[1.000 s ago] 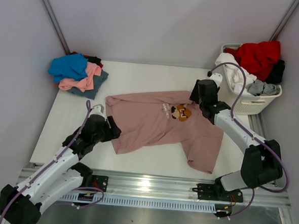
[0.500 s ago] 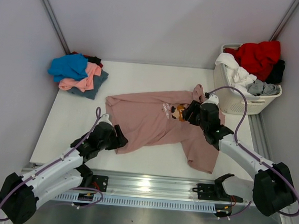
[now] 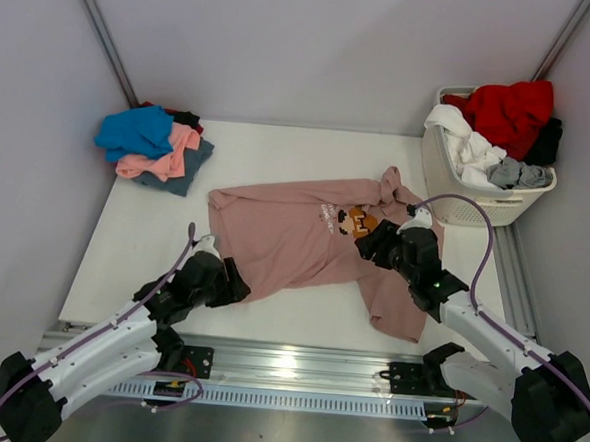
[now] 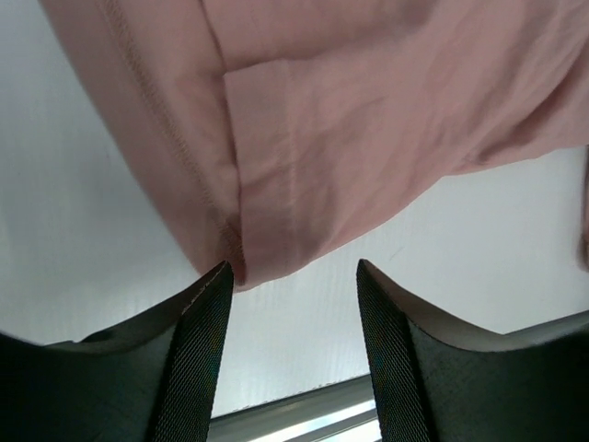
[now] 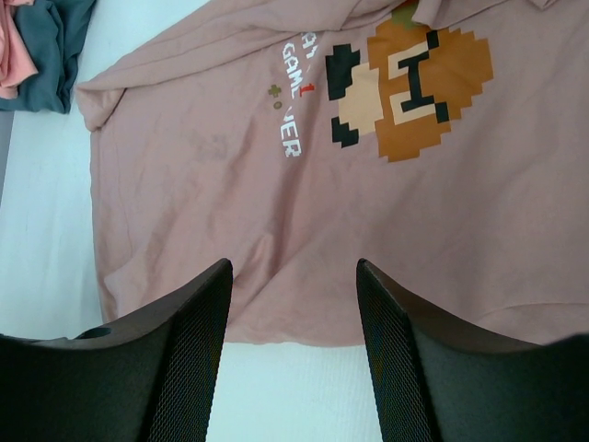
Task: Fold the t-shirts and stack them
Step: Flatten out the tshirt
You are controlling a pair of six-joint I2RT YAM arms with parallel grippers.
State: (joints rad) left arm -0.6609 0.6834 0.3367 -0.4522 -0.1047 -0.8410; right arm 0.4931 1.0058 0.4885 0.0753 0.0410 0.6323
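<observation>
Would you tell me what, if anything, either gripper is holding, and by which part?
Nothing is held: the left gripper and right gripper both stand open near the pink t-shirt.

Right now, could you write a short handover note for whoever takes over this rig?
Left gripper: open, empty, at the near-left hem corner of the pink t-shirt.
Right gripper: open, empty, over the shirt near its print.
Done: shirt spread on the table, far side folded in.
Other shirts: rumpled pile at far left corner; more in the basket.
Left: finish folding the pink one, stack it, then the rest.
</observation>
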